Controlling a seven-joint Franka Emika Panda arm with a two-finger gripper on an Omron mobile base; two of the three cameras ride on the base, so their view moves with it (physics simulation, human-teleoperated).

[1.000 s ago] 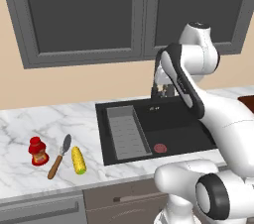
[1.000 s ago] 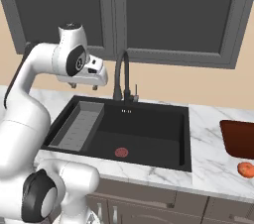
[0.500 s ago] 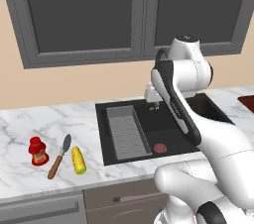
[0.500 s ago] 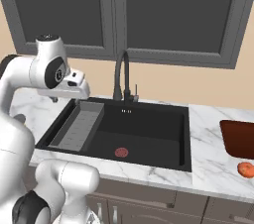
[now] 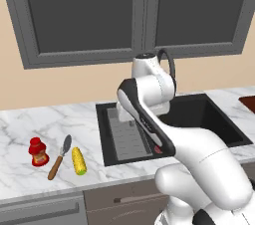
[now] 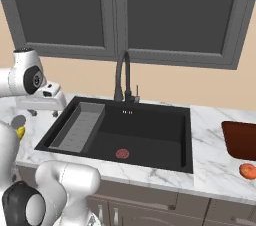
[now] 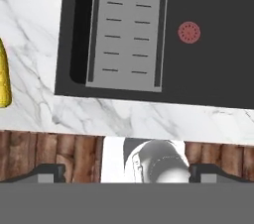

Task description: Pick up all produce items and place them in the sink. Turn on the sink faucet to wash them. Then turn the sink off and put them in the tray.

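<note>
1. White marble counter (image 5: pixel 30 124) carries my yellow corn cob (image 5: pixel 78 161), left of the matte-black sink (image 6: pixel 145 132).
2. My arm bends left over the sink's grey ribbed insert (image 5: pixel 127 137).
3. My gripper (image 6: pixel 42 101) spreads wide, empty.
4. Orange-red vegetable (image 6: pixel 247 171) lies beside the reddish-brown tray (image 6: pixel 241 139).

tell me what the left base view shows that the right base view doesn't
Only the left base view has the red squat bottle and the spatula's wooden handle, with the whole corn cob lying on the counter left of the sink.

Only the right base view has the orange-red vegetable on the counter just in front of the reddish-brown tray, plus the full faucet.

Both share the black sink, its grey ribbed insert and the marble counter.
</note>
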